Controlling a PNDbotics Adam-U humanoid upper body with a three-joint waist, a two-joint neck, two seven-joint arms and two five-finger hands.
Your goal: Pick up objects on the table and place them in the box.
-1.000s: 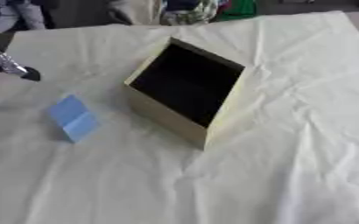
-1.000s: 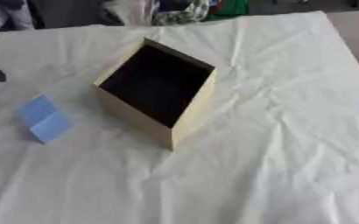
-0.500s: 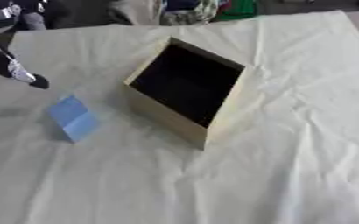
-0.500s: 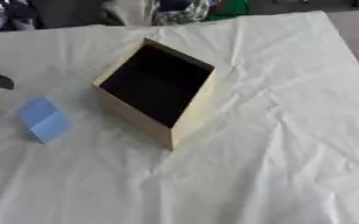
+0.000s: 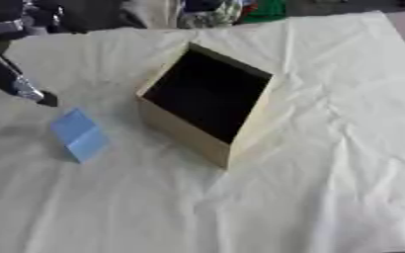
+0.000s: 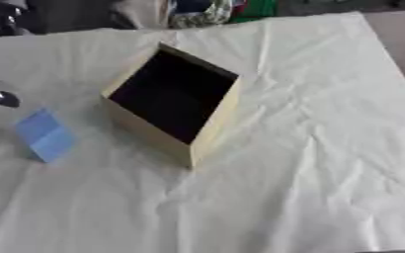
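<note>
The blue object [image 5: 78, 134] is lying on the bench [image 5: 327, 188], just left of the open tan box [image 5: 208, 105], apart from its wall. I judge I am in the reaching step: my left hand [image 5: 16, 81] is hanging above and left of the object, not touching it. Whether my fingers are spread or curled I cannot tell. Next I need to lower onto the object and close around it. A wrinkled pale cloth is covering the bench; clutter is showing beyond the far edge.
</note>
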